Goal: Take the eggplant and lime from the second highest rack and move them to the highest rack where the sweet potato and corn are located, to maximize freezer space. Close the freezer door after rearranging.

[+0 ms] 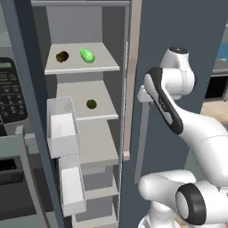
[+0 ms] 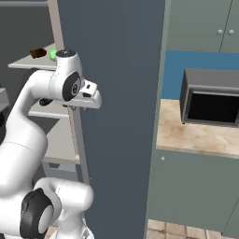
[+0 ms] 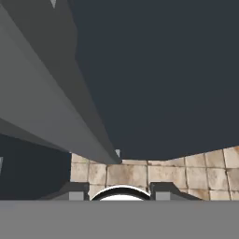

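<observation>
The freezer [image 1: 84,26] stands open, with its freezer door [image 1: 24,89] swung out to the left. Two translucent bins [image 1: 62,129] hang on the door's inner face. On the highest rack [image 1: 104,67] lie the brown sweet potato [image 1: 62,56] and the light-green corn [image 1: 87,55]; both also peek out behind the arm, sweet potato [image 2: 37,52] and corn [image 2: 52,54]. The dark green lime [image 1: 91,104] sits with the eggplant on the second rack [image 1: 104,115]. The eggplant is partly hidden. My gripper [image 3: 117,191] is open and holds nothing. It points down along a grey handle [image 3: 70,121], to the right of the shelves.
A shut slate-blue door panel [image 1: 178,26] with a long grey handle [image 1: 141,142] stands right of the freezer, close to my hand [image 1: 143,94]. A grey-green oven unit [image 1: 9,93] is at the left. A wooden counter [image 2: 200,135] with a dark box [image 2: 210,100] lies to the right.
</observation>
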